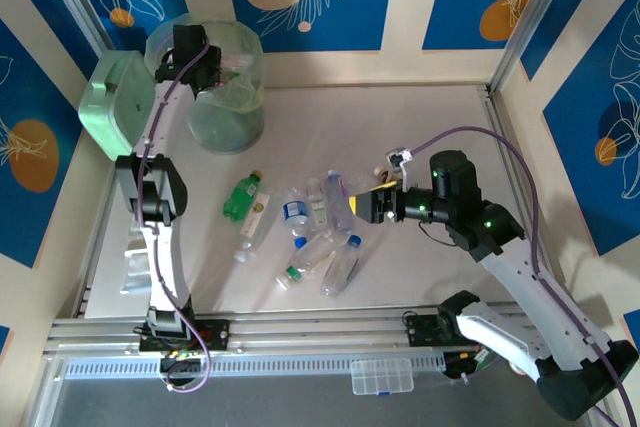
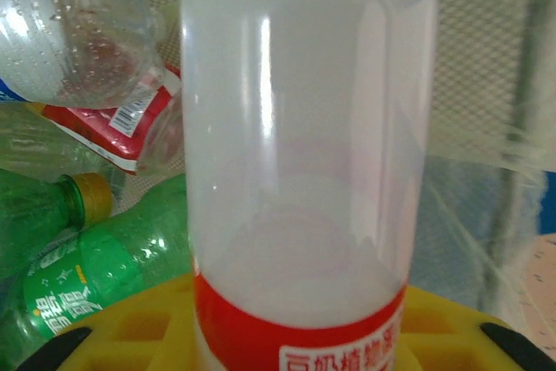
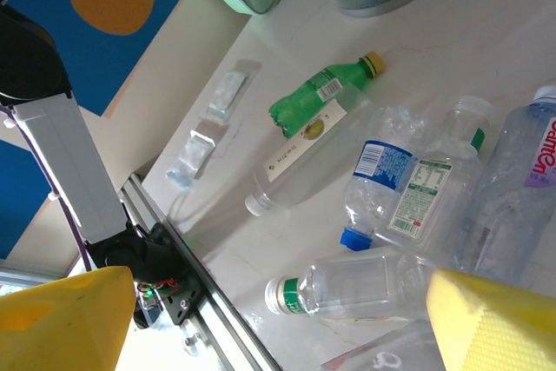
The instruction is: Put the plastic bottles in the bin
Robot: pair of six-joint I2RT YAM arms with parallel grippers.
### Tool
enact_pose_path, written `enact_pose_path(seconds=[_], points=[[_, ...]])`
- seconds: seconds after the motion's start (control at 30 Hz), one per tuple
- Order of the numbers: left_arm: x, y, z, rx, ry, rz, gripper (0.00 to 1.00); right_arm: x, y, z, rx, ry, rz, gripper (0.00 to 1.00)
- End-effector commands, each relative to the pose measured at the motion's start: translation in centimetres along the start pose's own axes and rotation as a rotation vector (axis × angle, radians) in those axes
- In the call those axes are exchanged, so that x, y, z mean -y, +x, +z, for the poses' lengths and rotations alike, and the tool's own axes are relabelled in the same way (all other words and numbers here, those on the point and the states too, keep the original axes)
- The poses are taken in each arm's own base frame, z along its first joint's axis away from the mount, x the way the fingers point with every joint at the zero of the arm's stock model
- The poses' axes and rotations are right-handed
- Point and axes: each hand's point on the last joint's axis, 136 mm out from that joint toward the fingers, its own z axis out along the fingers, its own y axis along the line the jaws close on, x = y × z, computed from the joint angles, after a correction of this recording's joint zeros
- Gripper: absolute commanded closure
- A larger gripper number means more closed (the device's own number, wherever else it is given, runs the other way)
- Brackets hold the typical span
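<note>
A mint-green boxy container (image 1: 115, 107) is seen far left; a clear compartment box (image 1: 380, 377) is laid on the near rail (image 1: 250, 365).

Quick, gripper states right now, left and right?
Left gripper: closed on a translucent red-labelled bottle.
Right gripper: open, empty, above the loose bottles.

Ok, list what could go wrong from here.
1. The left gripper is shut on a red-labelled bottle over the bin. Bottles piled inside, such as the green bottle, could make it land awkwardly or bounce on release.
2. The right gripper hangs open over a tight cluster of bottles. Closing there may pinch two at once or send one rolling away.
</note>
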Motion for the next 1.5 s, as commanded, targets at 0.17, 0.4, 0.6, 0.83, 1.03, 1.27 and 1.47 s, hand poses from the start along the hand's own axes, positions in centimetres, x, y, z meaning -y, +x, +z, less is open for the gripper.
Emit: enact_pose_path(seconds=[0.17,0.4,0.6,0.83,1.03,1.27,1.47], points=[[-0.5,-1.0,0.9,0.013,-0.012,-0.030,0.67,0.7,-0.1,0.2,0.012,0.025,0.008,0.13],[-0.6,-1.0,1.2,0.008,-0.021,-0.032,0.31,0.8,-0.3,0.2,0.016,0.028,0.004,0.13],[-0.2,-1.1,0.8,0.015,-0.016,-0.037,0.16,1.1,-0.2,0.4,0.013,0.031,0.005,0.12],[0.5,-1.1,-0.1,0.006,-0.013,-0.032,0.00,1.0,-0.6,0.1,0.019,0.035,-0.003,0.12],[2.1,-1.4,-2.0,0.014,0.019,-0.050,0.00,0.8,-0.7,-0.1,0.018,0.035,-0.015,0.12],[4.5,-1.7,-4.9,0.020,0.070,-0.051,0.00,0.3,-1.2,-0.7,0.032,0.034,-0.036,0.12],[4.2,-1.4,-6.1,0.002,0.046,-0.050,0.00,-0.4,-1.4,-1.3,0.040,0.024,-0.047,0.12]])
